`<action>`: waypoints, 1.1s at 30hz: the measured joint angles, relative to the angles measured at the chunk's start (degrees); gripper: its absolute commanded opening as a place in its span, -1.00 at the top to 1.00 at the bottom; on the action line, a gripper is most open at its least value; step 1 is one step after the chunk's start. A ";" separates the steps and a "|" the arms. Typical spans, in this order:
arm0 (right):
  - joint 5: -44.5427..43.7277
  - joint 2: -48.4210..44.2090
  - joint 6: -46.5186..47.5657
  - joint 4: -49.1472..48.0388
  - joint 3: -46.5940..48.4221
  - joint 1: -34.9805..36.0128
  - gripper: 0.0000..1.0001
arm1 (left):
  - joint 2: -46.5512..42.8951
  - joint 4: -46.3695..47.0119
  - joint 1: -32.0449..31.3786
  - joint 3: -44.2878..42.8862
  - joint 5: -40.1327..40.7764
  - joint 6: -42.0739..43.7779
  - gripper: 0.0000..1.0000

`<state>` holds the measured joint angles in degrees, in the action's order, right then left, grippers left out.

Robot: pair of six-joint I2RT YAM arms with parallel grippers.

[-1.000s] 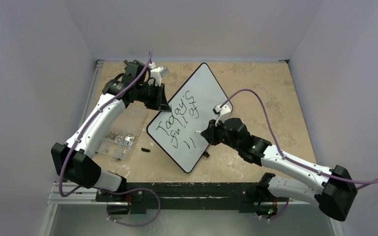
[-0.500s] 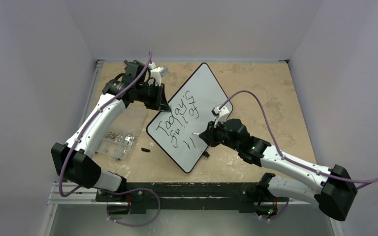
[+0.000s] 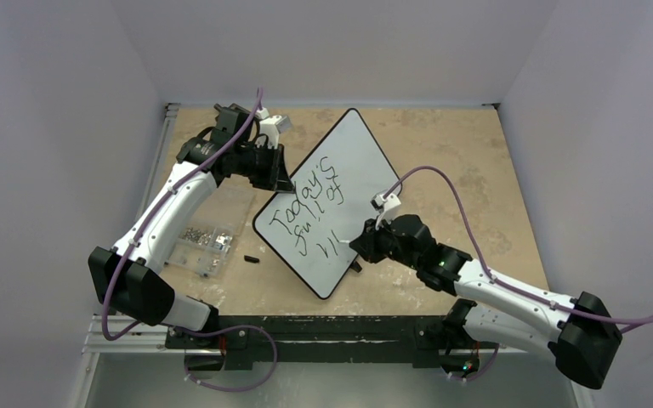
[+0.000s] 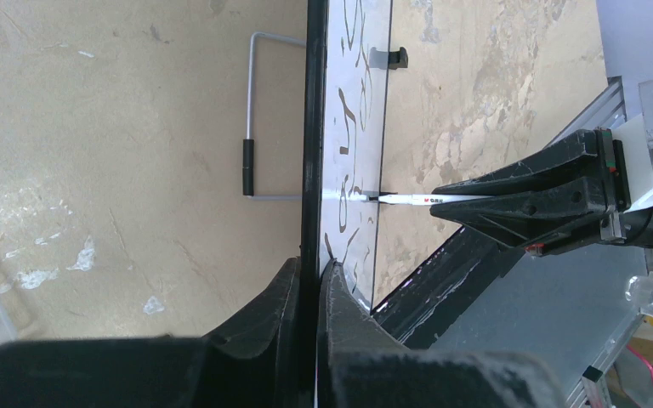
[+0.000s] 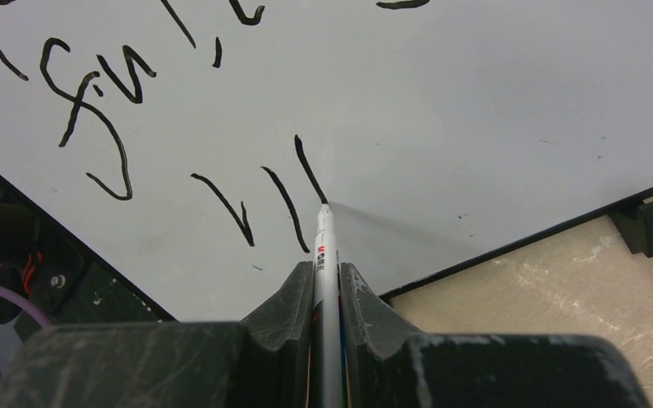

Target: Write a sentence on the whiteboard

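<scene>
The whiteboard (image 3: 353,149) stands tilted on the table, carrying the sentence (image 3: 306,202) in black marker, "Today's full of", with three short strokes below. My left gripper (image 3: 283,181) is shut on the board's left rim; in the left wrist view (image 4: 317,274) the rim (image 4: 313,127) sits between the jaws. My right gripper (image 3: 363,247) is shut on a white marker (image 5: 325,246), its tip touching the board (image 5: 493,93) at the lower end of the newest stroke (image 5: 309,168). The marker (image 4: 408,198) also shows in the left wrist view.
A clear plastic box of screws (image 3: 205,239) lies left of the board, with a small black cap (image 3: 250,258) beside it. A wire stand (image 4: 255,119) shows behind the board. A black foot (image 5: 646,226) sits at its near edge.
My right gripper has moved down the board toward the near edge with the marker, leaving a third short stroke beside the two earlier ones. The left arm has not moved.
</scene>
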<state>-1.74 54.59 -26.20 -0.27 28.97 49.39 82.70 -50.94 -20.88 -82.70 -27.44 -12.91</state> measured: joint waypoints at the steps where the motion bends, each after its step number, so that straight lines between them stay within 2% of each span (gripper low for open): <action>1: -0.02 -0.09 -0.22 0.13 -0.11 0.00 1.00 | 0.00 0.00 0.00 0.00 0.00 0.00 1.00; 7: -0.57 0.72 -1.29 0.33 0.37 0.00 1.00 | 0.00 0.02 0.02 0.00 0.02 0.07 1.00; 21: -6.16 6.95 0.00 3.69 9.22 0.04 1.00 | -0.11 0.55 0.50 0.00 0.61 -0.28 1.00; 33: -4.50 7.56 0.74 3.19 9.70 -0.22 1.00 | -0.11 0.52 0.50 0.00 0.68 -0.39 1.00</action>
<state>-6.24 62.15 -25.45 2.92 38.68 49.17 82.59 -50.41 -20.38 -82.70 -26.76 -13.30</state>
